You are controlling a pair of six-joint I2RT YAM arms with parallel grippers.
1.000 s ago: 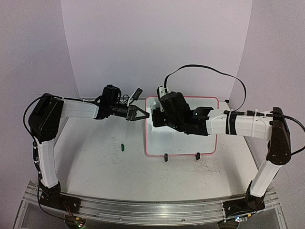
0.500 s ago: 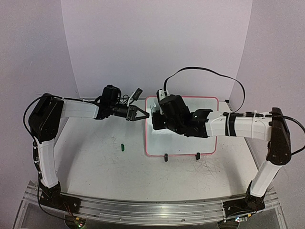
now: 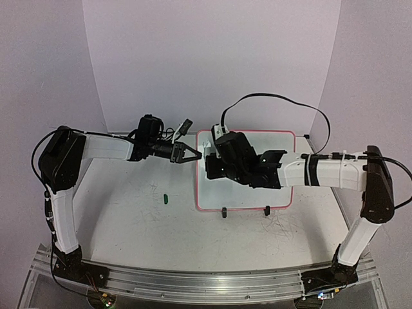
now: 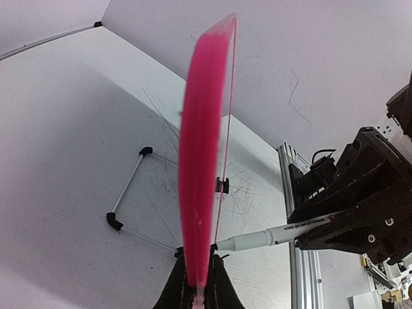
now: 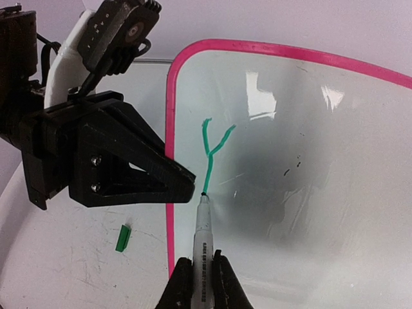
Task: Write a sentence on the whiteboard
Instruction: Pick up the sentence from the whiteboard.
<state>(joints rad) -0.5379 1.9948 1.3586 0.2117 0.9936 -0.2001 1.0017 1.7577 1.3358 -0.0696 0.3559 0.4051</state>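
The whiteboard [image 3: 248, 193], white with a pink frame, stands on the table. My left gripper [image 3: 195, 156] is shut on its left edge; in the left wrist view the pink edge [image 4: 203, 161] runs up from between the fingers [image 4: 198, 283]. My right gripper [image 3: 211, 168] is shut on a white marker [image 5: 203, 241], and the marker's tip touches the board [image 5: 309, 193] at the foot of a green "Y" stroke [image 5: 209, 151]. That stroke is all that shows of the sentence. The marker also shows in the left wrist view [image 4: 270, 237].
A small green marker cap [image 3: 165, 198] lies on the scuffed tabletop left of the board, and it also shows in the right wrist view [image 5: 122, 237]. The board's two black feet [image 3: 223, 212] are at its near edge. A black cable loops above the right wrist.
My right wrist has shifted slightly toward the near edge of the board with the marker. The left arm and the board have not moved.
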